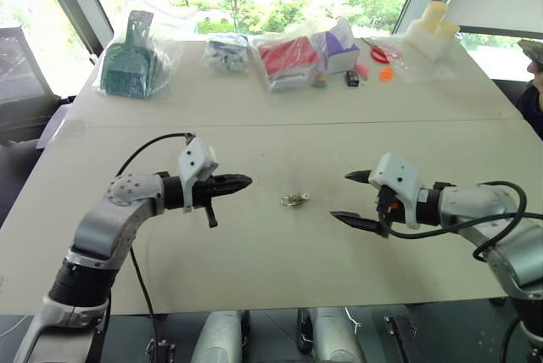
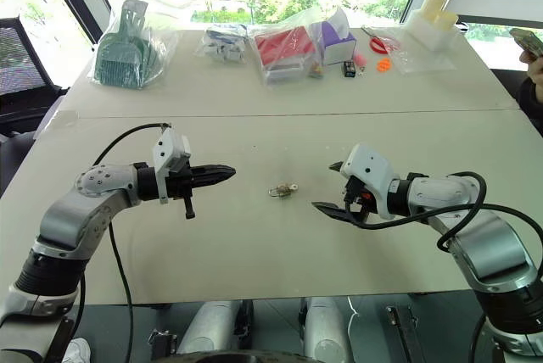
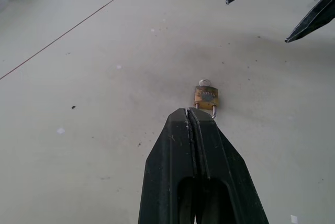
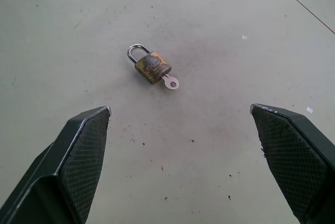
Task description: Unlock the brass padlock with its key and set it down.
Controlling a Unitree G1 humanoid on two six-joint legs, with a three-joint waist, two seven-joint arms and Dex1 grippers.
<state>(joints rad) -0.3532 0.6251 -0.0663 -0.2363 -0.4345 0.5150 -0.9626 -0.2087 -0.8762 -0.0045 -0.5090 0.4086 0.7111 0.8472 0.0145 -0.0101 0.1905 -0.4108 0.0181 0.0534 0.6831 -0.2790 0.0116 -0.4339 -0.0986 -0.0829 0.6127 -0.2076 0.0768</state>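
Left gripper point(image 1: 240, 181): fingers pressed together, nothing held, tips aimed at brass padlock point(image 4: 152, 67), short of it, above table point(image 1: 254, 253). Padlock flat on table, between both grippers, apart from each; shackle looks seated. Key point(image 4: 170, 82) in keyway, head sticking out of body's bottom end. Right gripper point(image 1: 349, 198): fingers spread wide, empty, padlock ahead of gap. Judgement: pin padlock body with one gripper, pinch key head squarely, turn without dragging padlock.
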